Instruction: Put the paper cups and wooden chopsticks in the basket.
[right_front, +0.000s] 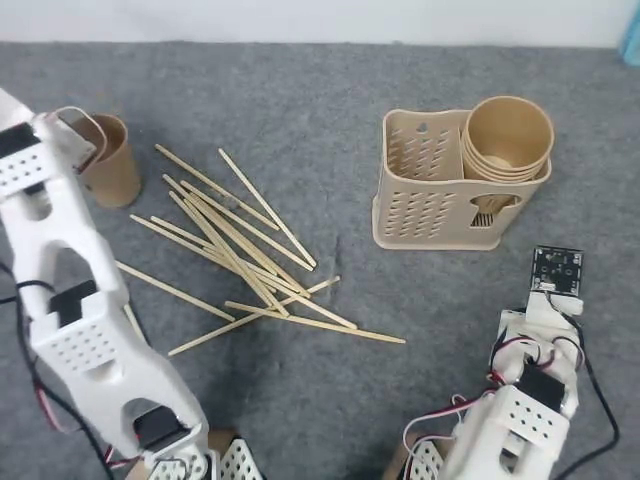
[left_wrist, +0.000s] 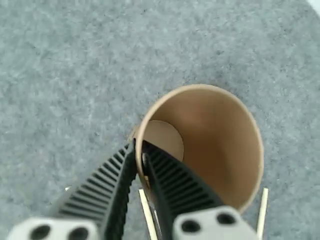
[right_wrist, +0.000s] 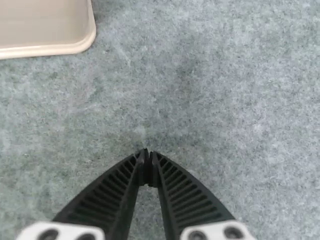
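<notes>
A grey felt mat (right_front: 330, 100) lies under the right gripper (right_wrist: 148, 155). Well beyond it, a white strip (right_front: 300, 20) borders the mat's far edge, where a blue object (right_front: 632, 38) sits.

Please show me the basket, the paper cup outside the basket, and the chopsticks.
basket (right_front: 425, 215): high view, its perforated front wall.
paper cup (right_front: 120, 175): high view, its outer side wall.
chopsticks (right_front: 238, 255): high view, the middle of the pile.

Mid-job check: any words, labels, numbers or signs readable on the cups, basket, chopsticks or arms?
No readable text anywhere.
Plain, no print: stacked paper cups, single paper cup, basket, chopsticks.
Circuit board on an arm: any marks too small to read.
</notes>
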